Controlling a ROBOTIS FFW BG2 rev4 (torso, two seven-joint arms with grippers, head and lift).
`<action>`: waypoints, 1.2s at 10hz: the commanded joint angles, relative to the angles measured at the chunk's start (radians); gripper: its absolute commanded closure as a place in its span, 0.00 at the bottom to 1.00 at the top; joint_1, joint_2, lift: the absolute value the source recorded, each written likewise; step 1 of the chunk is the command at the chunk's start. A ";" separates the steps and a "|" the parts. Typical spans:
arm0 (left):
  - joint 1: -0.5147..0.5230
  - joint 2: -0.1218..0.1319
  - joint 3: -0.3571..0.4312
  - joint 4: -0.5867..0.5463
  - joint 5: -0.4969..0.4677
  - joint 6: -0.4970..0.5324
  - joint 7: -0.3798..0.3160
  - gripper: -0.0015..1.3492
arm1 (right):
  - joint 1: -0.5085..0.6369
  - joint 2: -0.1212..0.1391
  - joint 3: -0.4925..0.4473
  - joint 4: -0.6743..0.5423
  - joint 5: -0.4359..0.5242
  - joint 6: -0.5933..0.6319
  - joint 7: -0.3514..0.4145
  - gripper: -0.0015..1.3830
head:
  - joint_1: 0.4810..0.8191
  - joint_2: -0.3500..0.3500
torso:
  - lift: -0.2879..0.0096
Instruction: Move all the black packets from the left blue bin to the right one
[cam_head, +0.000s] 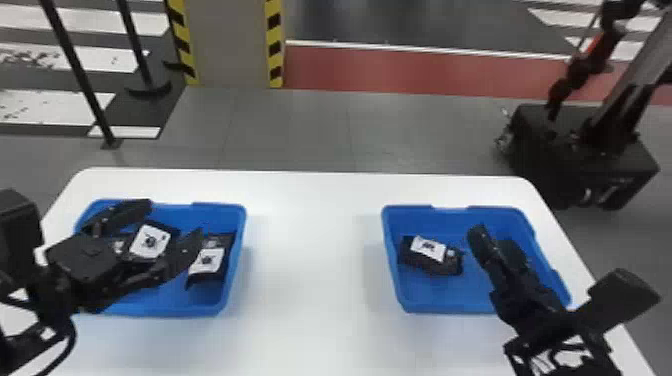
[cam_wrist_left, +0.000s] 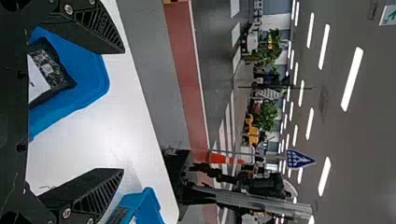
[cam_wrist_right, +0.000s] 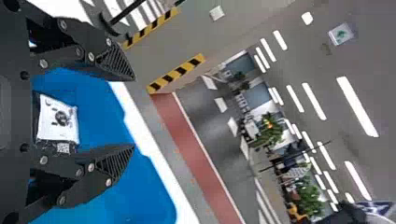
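My left gripper (cam_head: 175, 218) hangs spread over the left blue bin (cam_head: 220, 205). One black packet (cam_head: 150, 242) lies between its fingers; the second packet (cam_head: 209, 260) lies long-ways beside the bin's right edge.

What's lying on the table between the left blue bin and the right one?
The head view shows a bare stretch of white tabletop between the left blue bin and the right blue bin.

Yellow-and-black striped edges (cam_head: 274, 45) flank a grey panel (cam_head: 230, 45) beyond grey flooring (cam_head: 300, 130).
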 joint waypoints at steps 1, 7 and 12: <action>0.011 -0.009 0.028 0.002 -0.039 0.032 0.008 0.10 | 0.059 0.003 0.001 -0.118 -0.010 -0.006 0.001 0.17 | 0.63 0.40 | 0.60; -0.166 0.082 -0.083 0.366 -0.079 0.123 0.014 0.11 | 0.187 0.013 0.001 -0.383 -0.073 -0.018 0.073 0.19 | 0.63 0.52 | 0.60; -0.382 0.078 -0.126 0.702 -0.117 0.081 -0.008 0.10 | 0.214 0.027 0.001 -0.412 -0.082 -0.021 0.089 0.19 | 0.63 0.49 | 0.60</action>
